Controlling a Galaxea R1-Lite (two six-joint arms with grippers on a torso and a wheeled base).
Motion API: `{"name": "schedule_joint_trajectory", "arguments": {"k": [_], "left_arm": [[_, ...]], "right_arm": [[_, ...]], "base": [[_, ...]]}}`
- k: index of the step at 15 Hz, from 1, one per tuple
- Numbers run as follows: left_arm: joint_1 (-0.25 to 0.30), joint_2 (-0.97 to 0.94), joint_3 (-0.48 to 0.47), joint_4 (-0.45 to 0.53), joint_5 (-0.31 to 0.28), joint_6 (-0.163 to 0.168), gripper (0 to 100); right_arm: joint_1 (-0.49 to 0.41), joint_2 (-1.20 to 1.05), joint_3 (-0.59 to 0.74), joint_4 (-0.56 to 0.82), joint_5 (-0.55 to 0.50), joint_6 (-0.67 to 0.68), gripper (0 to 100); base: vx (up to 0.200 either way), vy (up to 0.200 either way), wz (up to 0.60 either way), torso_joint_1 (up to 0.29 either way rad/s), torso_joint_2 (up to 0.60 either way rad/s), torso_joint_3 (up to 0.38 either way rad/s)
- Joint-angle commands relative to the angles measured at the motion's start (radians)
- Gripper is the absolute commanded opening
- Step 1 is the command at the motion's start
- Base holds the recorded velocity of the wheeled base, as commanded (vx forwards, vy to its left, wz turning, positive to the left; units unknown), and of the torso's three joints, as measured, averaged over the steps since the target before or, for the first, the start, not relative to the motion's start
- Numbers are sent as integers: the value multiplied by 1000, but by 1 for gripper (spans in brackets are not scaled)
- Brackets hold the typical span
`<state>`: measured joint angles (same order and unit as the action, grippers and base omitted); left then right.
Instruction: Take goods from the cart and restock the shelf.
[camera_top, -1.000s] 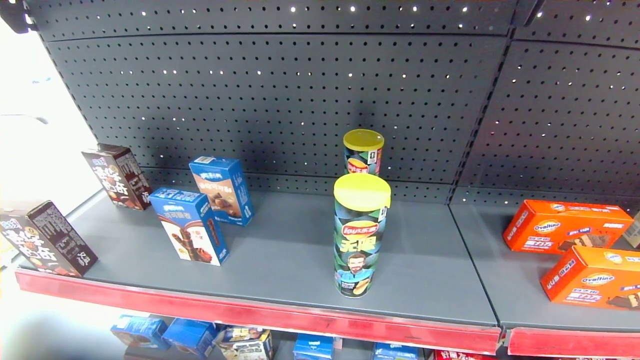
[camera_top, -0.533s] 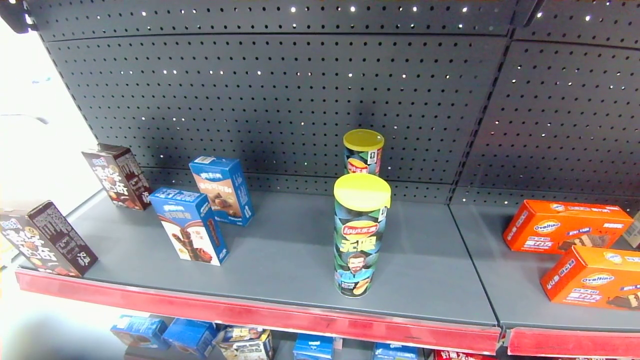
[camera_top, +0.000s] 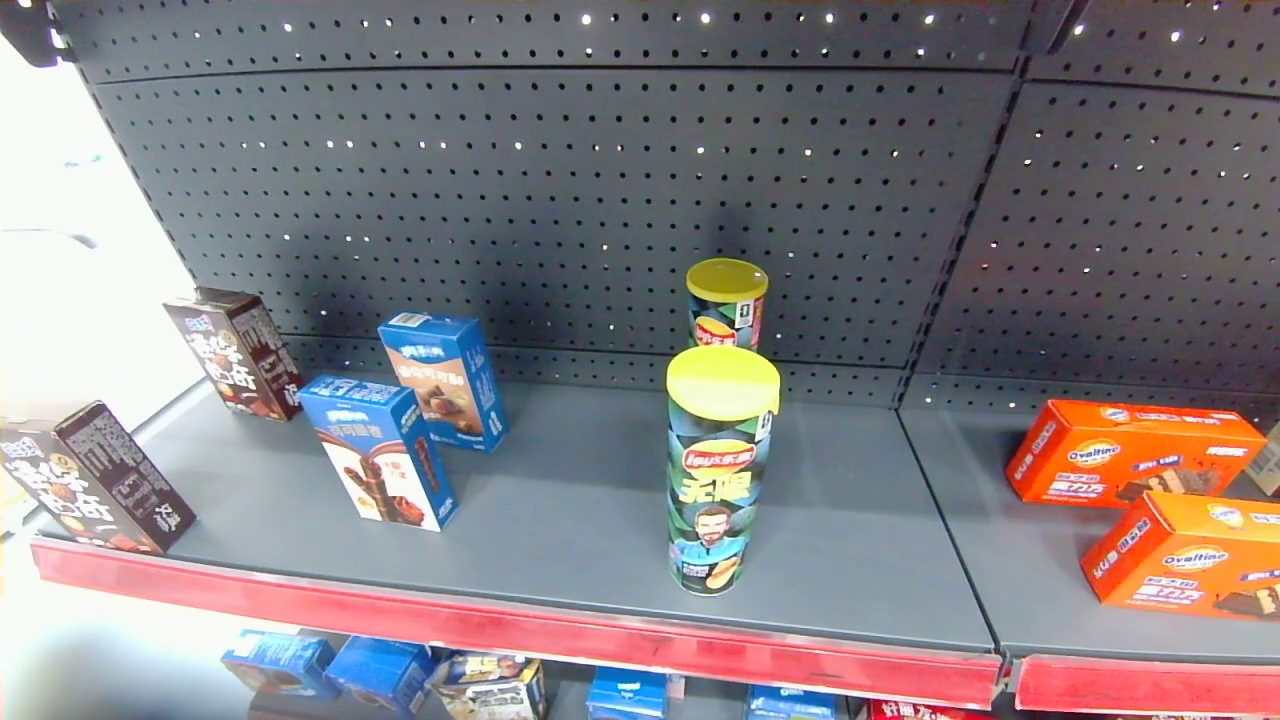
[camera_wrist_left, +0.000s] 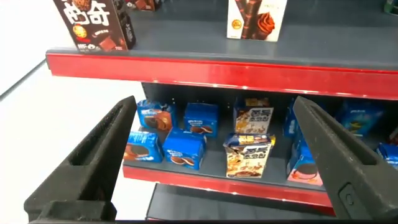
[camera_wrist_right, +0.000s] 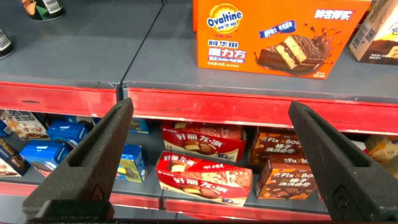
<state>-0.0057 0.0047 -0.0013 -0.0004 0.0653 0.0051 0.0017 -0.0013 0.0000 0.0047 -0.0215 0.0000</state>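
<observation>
A dark grey perforated metal back panel (camera_top: 500, 200) is rising behind a grey metal shelf with a red front strip (camera_top: 560, 520). At the robot's right, two flat orange cardboard boxes (camera_top: 1130, 455) (camera_top: 1185, 565) are lying on the shelf, one behind the other. Near the middle, a tall green-and-black chip can with a yellow lid (camera_top: 720, 470) is standing upright close to the front edge, and a second can of the same kind (camera_top: 726, 302) is standing straight behind it by the panel. To the left, two upright blue cardboard boxes (camera_top: 380, 465) (camera_top: 443, 380) are standing near each other, and two dark brown cardboard boxes (camera_top: 95, 478) (camera_top: 235, 352) are standing at the far left. On the tier below, small blue packs (camera_wrist_left: 186, 140) and red boxes (camera_wrist_right: 205, 168) are sitting. The left gripper (camera_wrist_left: 214, 101) is hanging in front of that lower tier, black fingers (camera_wrist_left: 106, 155) spread wide and holding nothing. The right gripper (camera_wrist_right: 210, 104) is hanging below the orange boxes, equally spread and empty.
</observation>
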Motion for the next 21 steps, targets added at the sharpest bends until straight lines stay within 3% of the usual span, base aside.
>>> {"name": "schedule_joint_trajectory", "arguments": {"k": [1,6,10,17,21], "left_arm": [[0,6,1,0,1,-1,100],[1,5,1,0,-10,30,100],[0,5,1,0,-67,32,100],[0,6,1,2,-68,24,100],[0,6,1,2,-70,24,100]], "right_arm": [[0,1,0,0,0,0,100],[0,1,0,1,2,-3,100],[0,1,0,0,0,-2,100],[0,1,0,0,0,0,100],[0,1,0,0,0,-2,100]], "base": [[0,0,0,0,0,0],[0,0,0,0,0,0],[0,200,0,11,0,4],[0,0,0,0,0,0],[0,0,-300,1,2,0]]}}
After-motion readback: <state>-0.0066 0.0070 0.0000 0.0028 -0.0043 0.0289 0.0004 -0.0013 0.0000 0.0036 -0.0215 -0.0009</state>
